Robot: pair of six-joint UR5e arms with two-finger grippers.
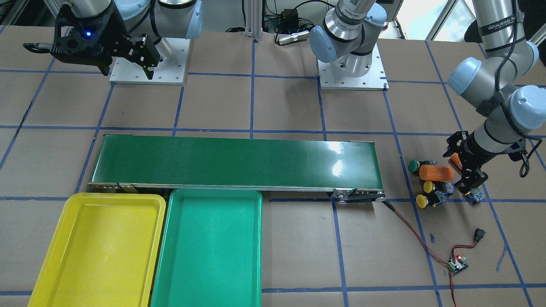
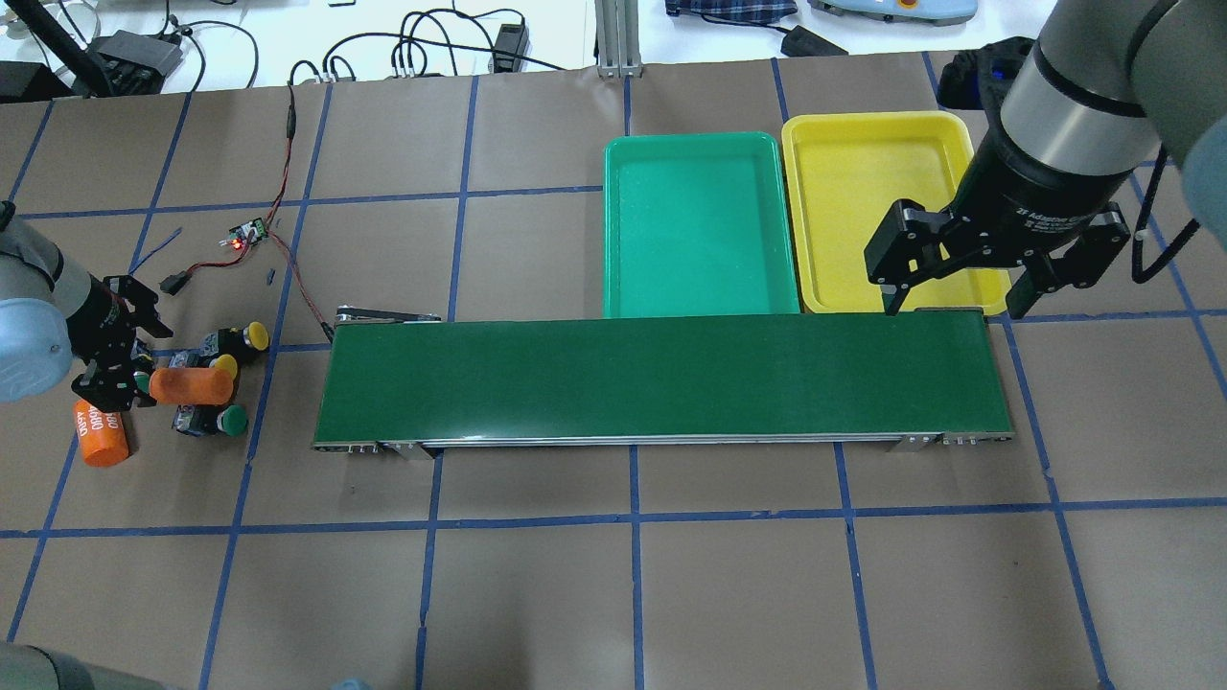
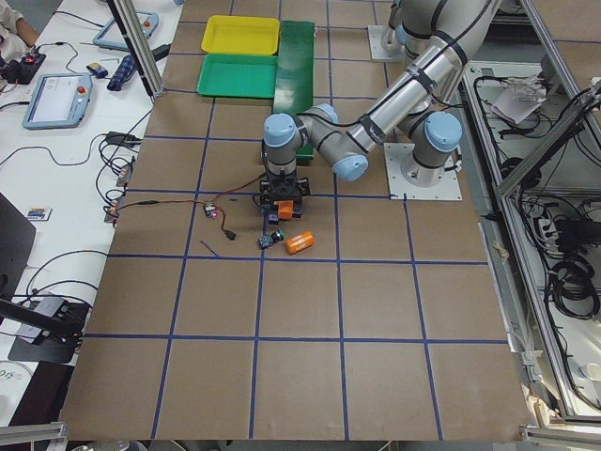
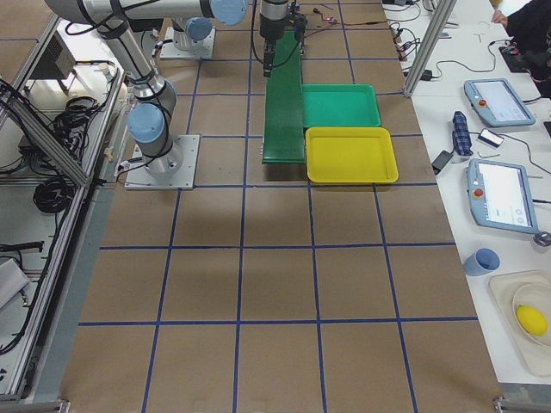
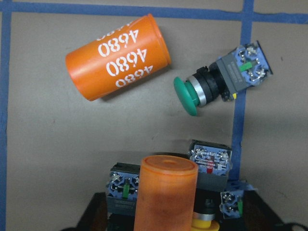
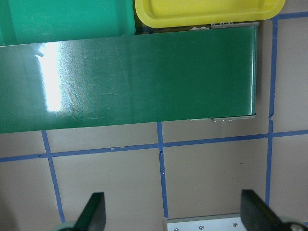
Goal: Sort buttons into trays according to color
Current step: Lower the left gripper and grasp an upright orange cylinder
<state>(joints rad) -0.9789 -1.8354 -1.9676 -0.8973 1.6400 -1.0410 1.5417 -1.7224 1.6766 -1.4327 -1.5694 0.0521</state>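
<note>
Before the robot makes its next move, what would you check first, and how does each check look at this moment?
1. Yellow plastic tray and green plastic tray empty: ok.
2. Long dark-green conveyor belt bare: ok.
3. Right gripper jaws open, holding nothing: ok.
4. Green- and yellow-capped push-buttons free to pick: not ok; a plain orange cylinder lies among them.
5. Left gripper jaws open, holding nothing: ok.

Buttons (image 2: 233,419) crowded around orange cylinder (image 2: 191,385)
</note>
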